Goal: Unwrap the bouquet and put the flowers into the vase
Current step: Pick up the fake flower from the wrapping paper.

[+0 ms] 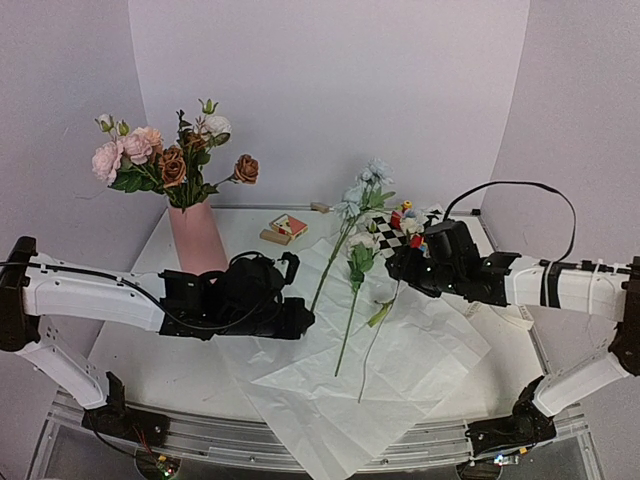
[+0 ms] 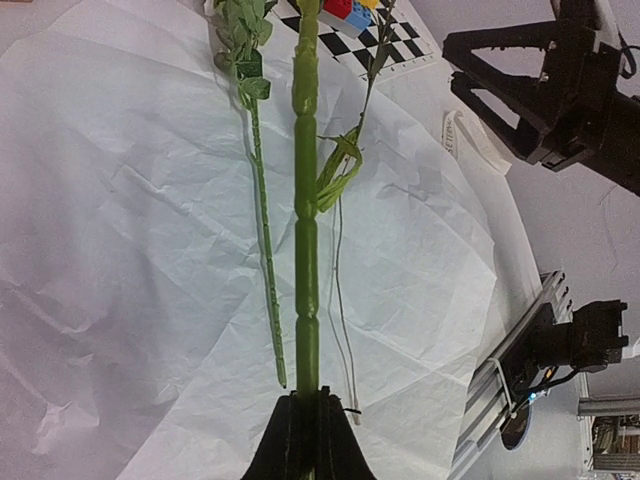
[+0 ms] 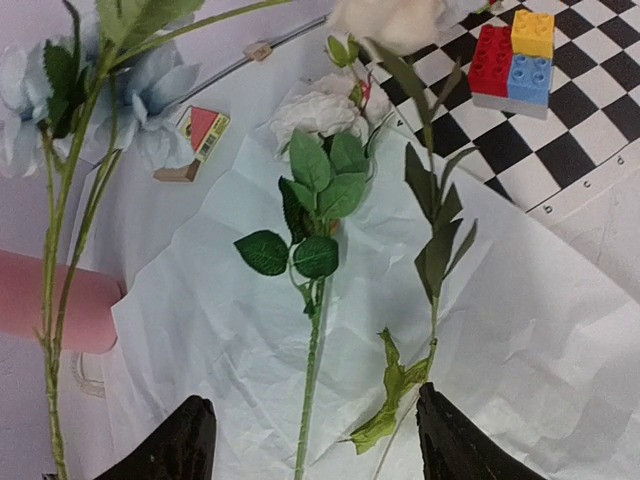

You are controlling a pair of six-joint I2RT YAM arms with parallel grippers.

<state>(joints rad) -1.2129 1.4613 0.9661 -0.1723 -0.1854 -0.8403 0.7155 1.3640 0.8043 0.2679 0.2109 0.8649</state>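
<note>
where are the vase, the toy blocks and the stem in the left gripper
vase (image 1: 197,240): top external view, middle of its pink wall
toy blocks (image 3: 492,60): right wrist view, on the red block
thick stem (image 2: 306,230): left wrist view, halfway along its length

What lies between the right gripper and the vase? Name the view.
Top view: white paper, with the blue flower's stem, held by the left gripper, slanting across it, and a white rose nearer the right gripper than the vase.

We see the green stem (image 2: 306,250) cut off at the left wrist view's top edge, and the pink vase (image 3: 50,300) cropped at the right wrist view's left edge.
</note>
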